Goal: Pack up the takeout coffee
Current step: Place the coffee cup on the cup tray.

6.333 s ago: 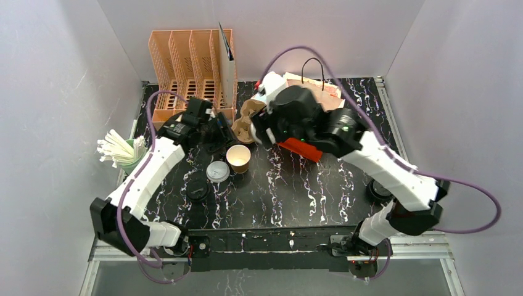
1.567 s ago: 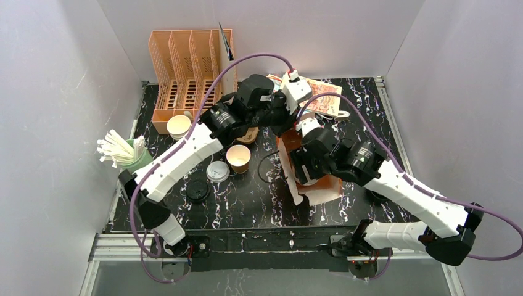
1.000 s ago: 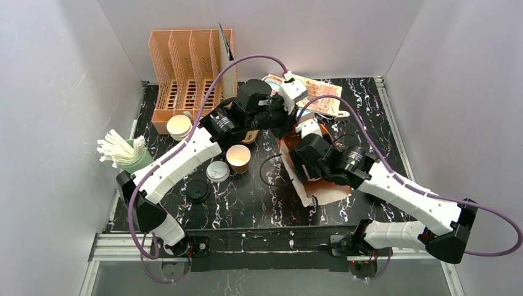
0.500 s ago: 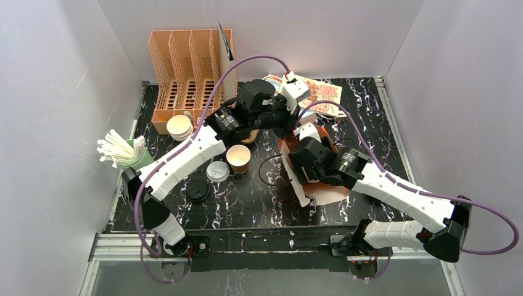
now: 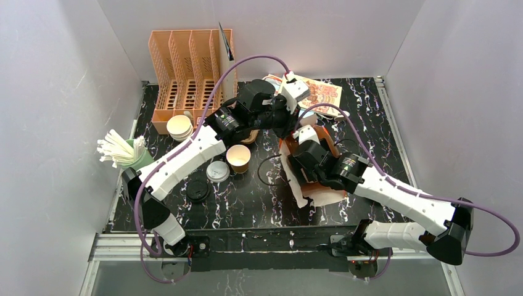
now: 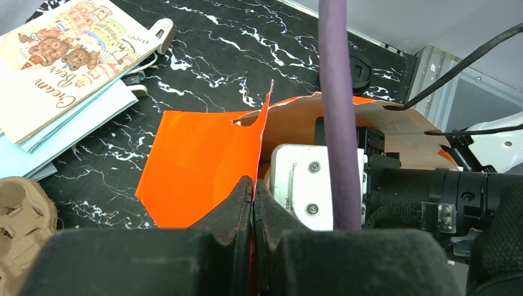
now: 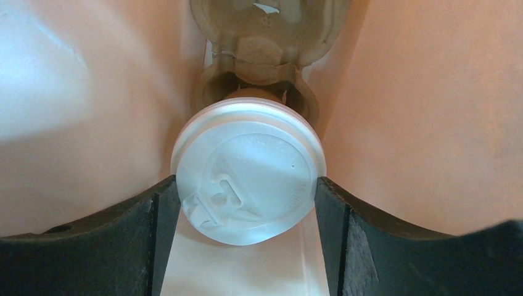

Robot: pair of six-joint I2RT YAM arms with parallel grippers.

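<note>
**Coffee inside the bag, both claws clamped**

Right claw grasps the takeout coffee at its white-lidded top, deep inside the orange bag. The cup sits over a pulp carrier on the bag's floor; whether it is seated there I cannot tell. Left claw is clenched on the bag's upper edge. Six seconds ago that claw was away from the bag, beside the rack.
</note>
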